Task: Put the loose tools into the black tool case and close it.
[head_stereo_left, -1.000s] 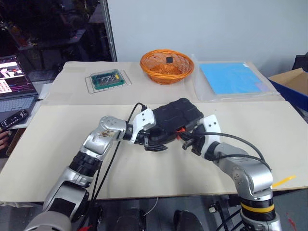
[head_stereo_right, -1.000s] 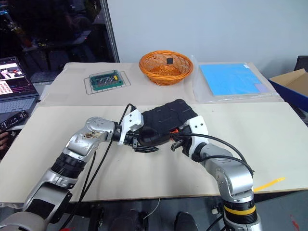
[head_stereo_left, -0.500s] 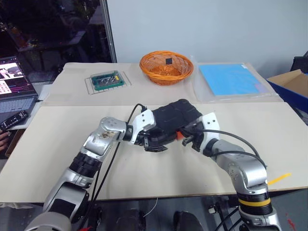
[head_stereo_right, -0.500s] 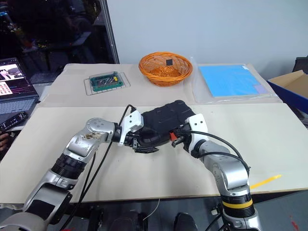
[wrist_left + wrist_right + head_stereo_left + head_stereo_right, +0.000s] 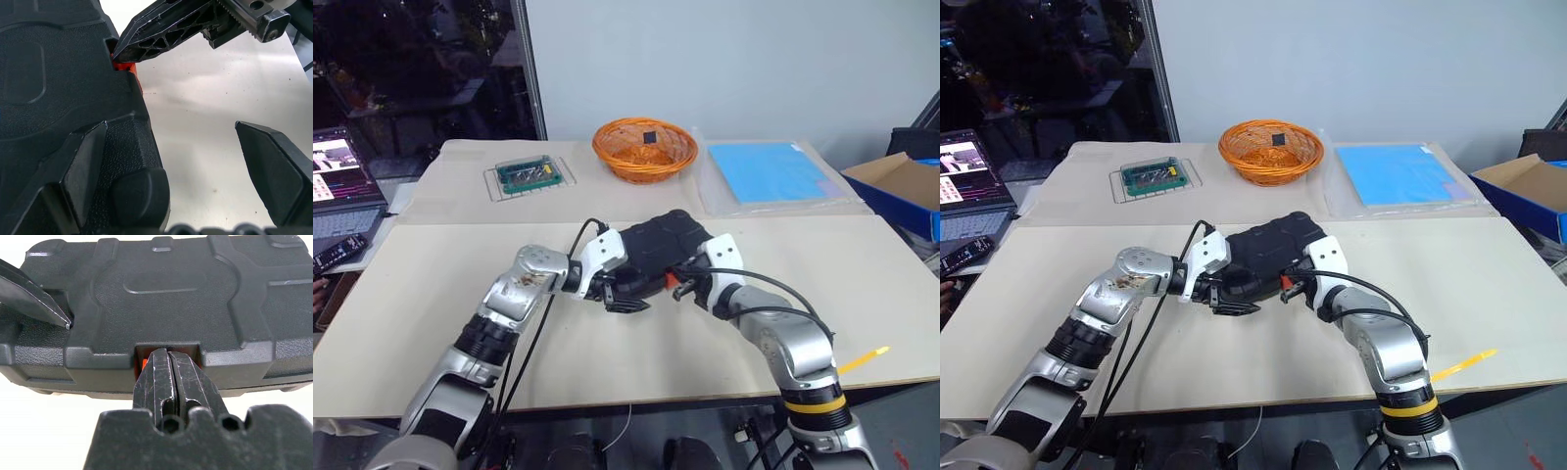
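Observation:
The black tool case (image 5: 666,240) lies shut on the beige table, ribbed lid up. Its orange latch (image 5: 145,363) sits in a notch on the front edge. My right gripper (image 5: 164,356) is shut, and its joined fingertips press into that notch against the latch. My left gripper (image 5: 181,166) is open at the case's front left corner. One of its fingers (image 5: 83,171) rests on the lid while the other hangs over bare table. Both grippers show in the head views, left (image 5: 625,294) and right (image 5: 680,287). The loose tools are out of view.
At the back stand an orange wicker basket (image 5: 644,149), a small green box (image 5: 530,175) on a wire rack and a blue sheet (image 5: 769,171). A laptop (image 5: 337,186) is at far left, a blue-lined carton (image 5: 901,186) at far right, a yellow strip (image 5: 862,359) near the front edge.
My right gripper has moved down and forward, bringing its shut tips into the latch notch. The left gripper has stayed put. The head camera has shifted slightly.

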